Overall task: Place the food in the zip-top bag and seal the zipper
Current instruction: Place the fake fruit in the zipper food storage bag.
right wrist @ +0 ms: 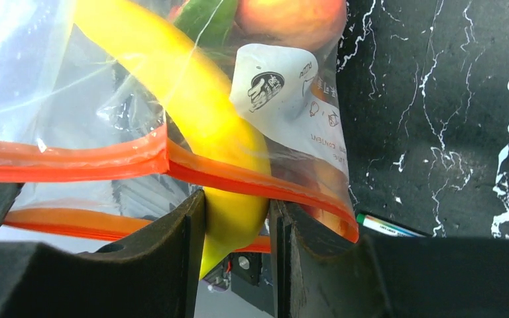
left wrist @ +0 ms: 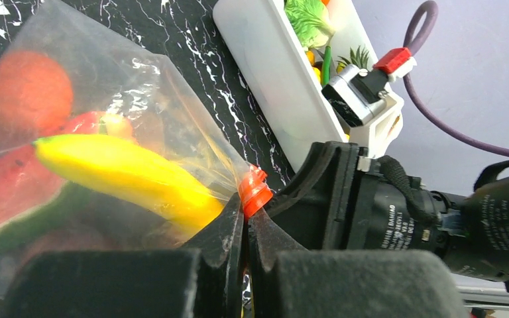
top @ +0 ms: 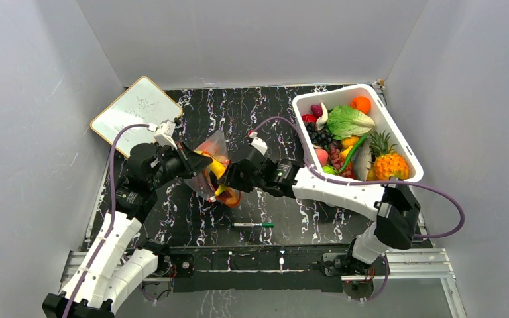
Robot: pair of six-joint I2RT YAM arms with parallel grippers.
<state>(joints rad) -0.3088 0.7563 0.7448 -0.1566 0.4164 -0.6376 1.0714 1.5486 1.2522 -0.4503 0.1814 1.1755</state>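
So the setup is a black marble-look table with a white tub full of toy produce off to the right and a whiteboard at the back left. The zip-top bag is lifted mid-table between the two arms and is already loaded: a watermelon slice and a round orange fruit show through the plastic.

The left gripper has its fingers pressed flat together on one end of the zipper, with a little curl of orange strip poking out above the tips. The right gripper is closed on the tip of the banana. Most of the banana is inside, but its end sits between the two lips of the mouth and sticks out past them.

By the look of it, the step in hand is getting that last bit in. The right arm would do best to push along the banana's length, not sideways, so the curve slides down rather than dragging the lip with it. The left should just hold its corner steady and taut. The right shouldn't let go until the tip is past the strip, or the seal won't close. A marker pen lies near the front, well apart from everything.
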